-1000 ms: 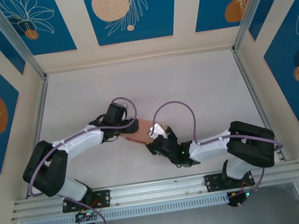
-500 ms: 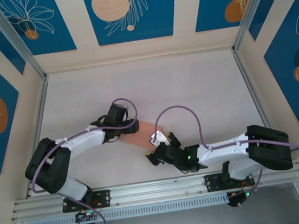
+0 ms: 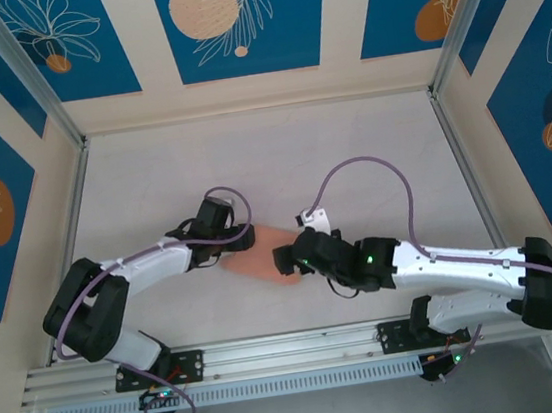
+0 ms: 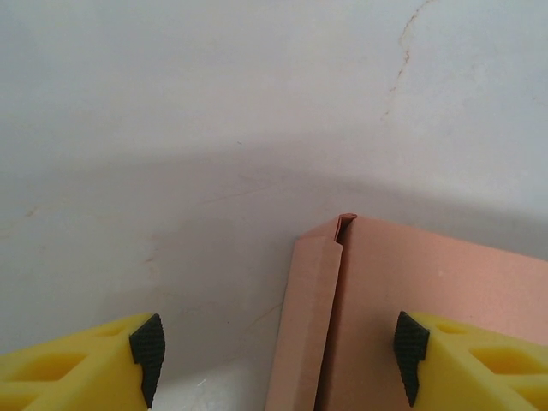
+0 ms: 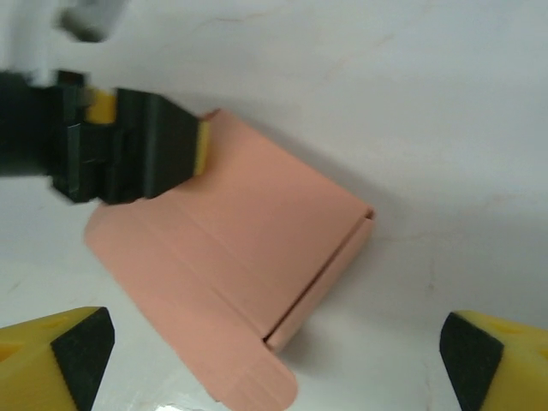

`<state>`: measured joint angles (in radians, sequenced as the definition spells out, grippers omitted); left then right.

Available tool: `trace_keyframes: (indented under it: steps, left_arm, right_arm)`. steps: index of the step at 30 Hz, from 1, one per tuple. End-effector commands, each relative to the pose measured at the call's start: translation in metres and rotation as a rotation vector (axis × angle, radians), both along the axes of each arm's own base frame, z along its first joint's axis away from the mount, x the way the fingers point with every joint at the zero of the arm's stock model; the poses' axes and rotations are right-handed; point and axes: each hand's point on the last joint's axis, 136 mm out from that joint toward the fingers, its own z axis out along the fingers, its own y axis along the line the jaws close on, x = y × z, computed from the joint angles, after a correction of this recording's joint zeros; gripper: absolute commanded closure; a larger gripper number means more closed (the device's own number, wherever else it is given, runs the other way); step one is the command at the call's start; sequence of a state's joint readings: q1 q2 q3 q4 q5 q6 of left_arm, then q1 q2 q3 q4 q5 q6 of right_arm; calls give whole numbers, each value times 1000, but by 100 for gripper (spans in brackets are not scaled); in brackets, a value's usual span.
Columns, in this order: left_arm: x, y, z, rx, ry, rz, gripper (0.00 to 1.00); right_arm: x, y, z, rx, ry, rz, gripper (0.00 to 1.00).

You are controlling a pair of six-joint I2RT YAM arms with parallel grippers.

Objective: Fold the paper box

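The pink paper box (image 5: 248, 248) lies flat on the bench (image 3: 351, 157), between the two arms. The left gripper (image 4: 279, 351) is open, straddling one folded edge and perhaps touching it. The right gripper (image 5: 276, 351) hangs wide open at the opposite end.

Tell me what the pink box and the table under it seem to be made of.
The paper box: thin salmon-pink card or stiff paper, matte; it holds crisp straight creases, and its flap edges look sheet-thin. The table: hard white surface, mostly matte, with hairline marks; possibly painted or laminated board, but I can't tell.
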<state>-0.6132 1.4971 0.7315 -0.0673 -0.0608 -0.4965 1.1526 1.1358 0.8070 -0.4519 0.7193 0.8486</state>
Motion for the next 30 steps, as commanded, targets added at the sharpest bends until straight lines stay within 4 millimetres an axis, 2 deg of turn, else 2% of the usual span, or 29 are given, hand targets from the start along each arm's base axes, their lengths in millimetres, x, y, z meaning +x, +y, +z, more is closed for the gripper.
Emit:
trace_keyframes:
  steps: [1, 8, 12, 15, 22, 27, 30]
  left_arm:
    - [-11, 3, 2, -13, 11, 6, 28]
    - [-17, 8, 29, -36, -19, 5, 28]
    - [-27, 15, 33, -24, -14, 2, 28]
    - [-36, 20, 28, -19, 8, 3, 29]
    - [-58, 25, 11, -32, 77, -15, 39]
    - [-67, 23, -5, -55, 118, -21, 49]
    - [-67, 22, -12, -55, 126, -23, 51]
  right_arm:
    - [-12, -23, -33, -42, 211, -118, 7]
    - [-6, -4, -51, 15, 345, -101, 15]
    - [-4, 4, -58, 8, 369, -81, 18]
    - [-2, 9, -67, 12, 395, -70, 24]
    - [-8, 20, -82, 23, 451, -42, 33]
    - [-7, 25, -93, 13, 477, -41, 39]
    - [-6, 25, -102, -5, 489, -49, 39]
